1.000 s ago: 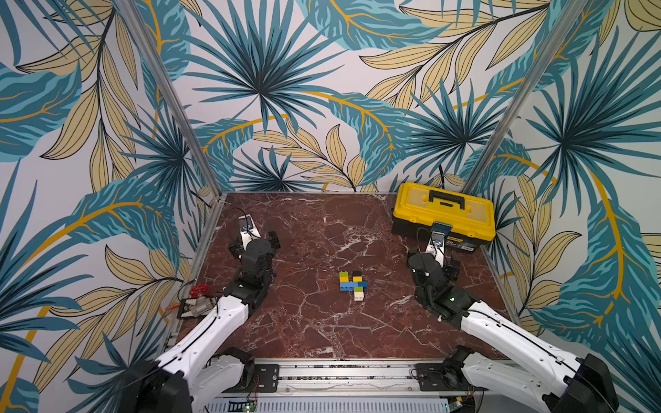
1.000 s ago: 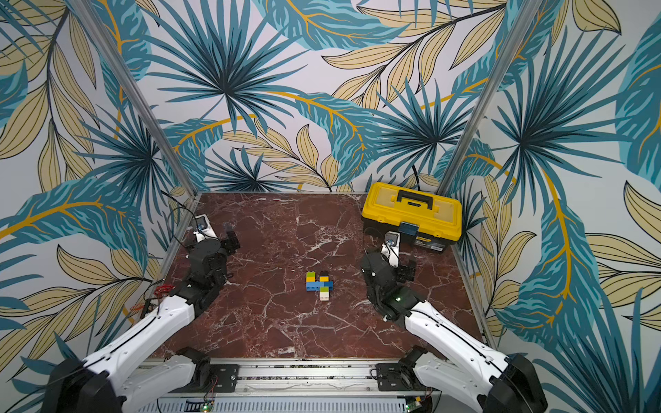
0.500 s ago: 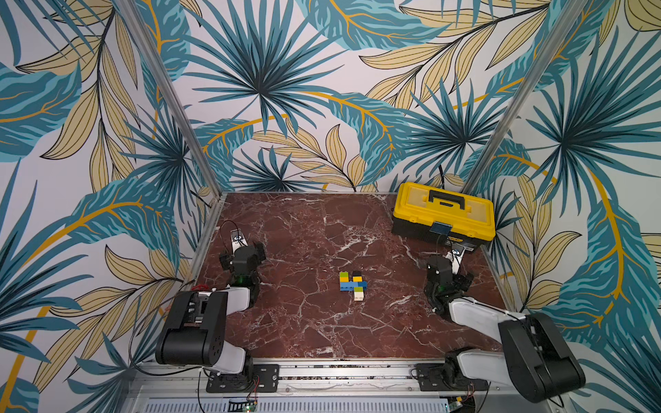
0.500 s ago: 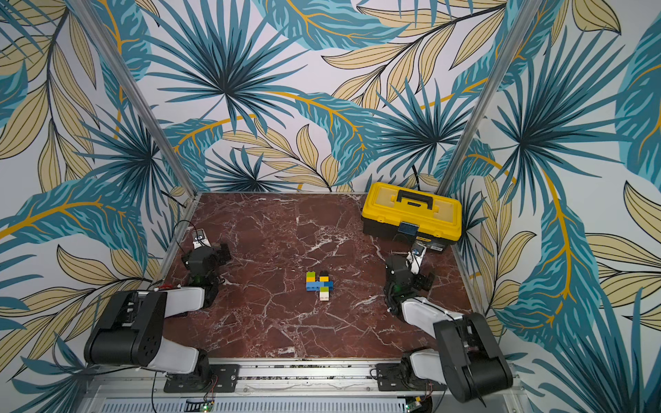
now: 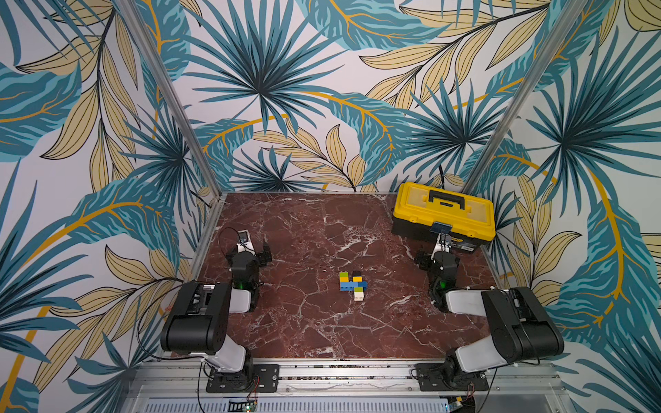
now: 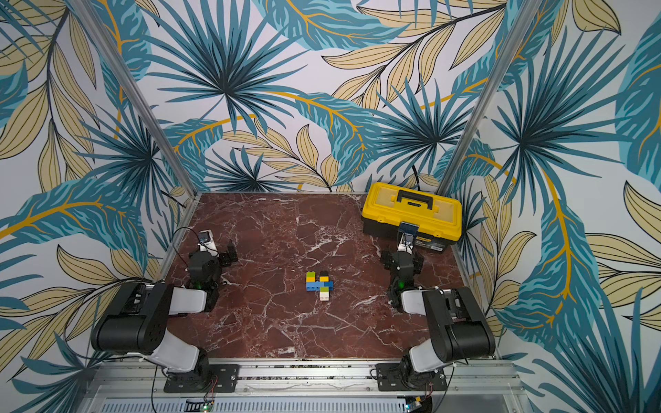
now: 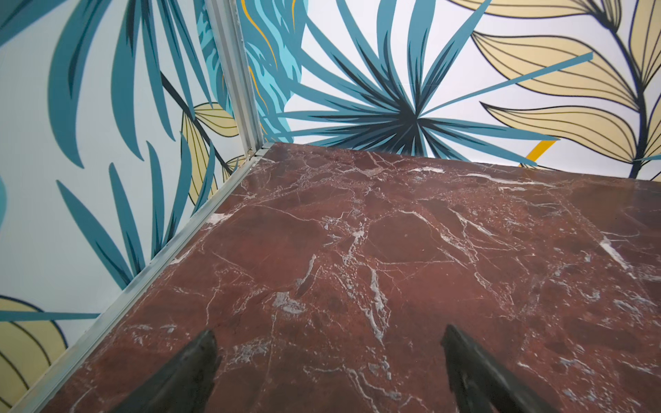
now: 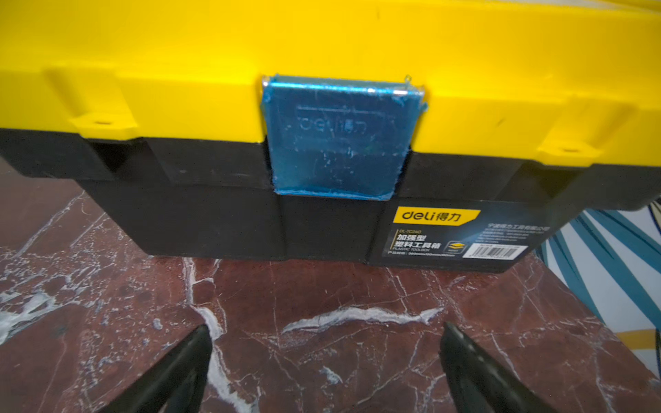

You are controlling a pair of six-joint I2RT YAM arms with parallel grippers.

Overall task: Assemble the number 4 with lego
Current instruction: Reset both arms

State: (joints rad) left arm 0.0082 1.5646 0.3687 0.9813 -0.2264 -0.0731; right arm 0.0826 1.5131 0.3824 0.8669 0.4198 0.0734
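The number 4 lies flat in the middle of the red marble table, built of lego: a blue crossbar, green, yellow and black arms, and a green-and-white stem. Nothing touches it. My left gripper sits low at the table's left side, well away from the figure. In the left wrist view it is open over bare marble. My right gripper rests at the right side, in front of the toolbox. In the right wrist view it is open and empty.
A large yellow-and-black toolbox stands shut at the back right, its blue latch facing my right gripper. Aluminium rails and leaf-patterned walls edge the table. Both arms are folded back over their bases.
Both arms have folded back toward their bases and the grippers have come down lower at the table's sides. The brick figure has not moved. Both grippers stayed open.
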